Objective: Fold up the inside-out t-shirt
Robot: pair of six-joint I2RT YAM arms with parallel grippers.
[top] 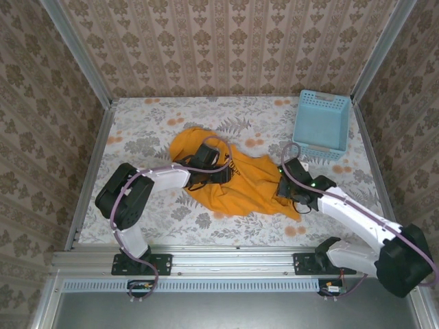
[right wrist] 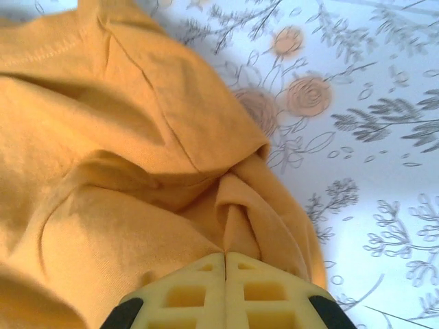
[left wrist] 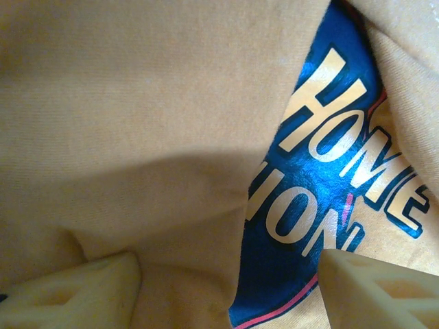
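Orange-yellow t-shirt (top: 247, 186) crumpled, blue print (left wrist: 322, 178) inside, L claw (left wrist: 226, 267) open, R claw (right wrist: 225, 264) pinching cloth

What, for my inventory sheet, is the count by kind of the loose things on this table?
T-shirt, orange-yellow: 1
Basket, light blue plastic: 1
Total: 2
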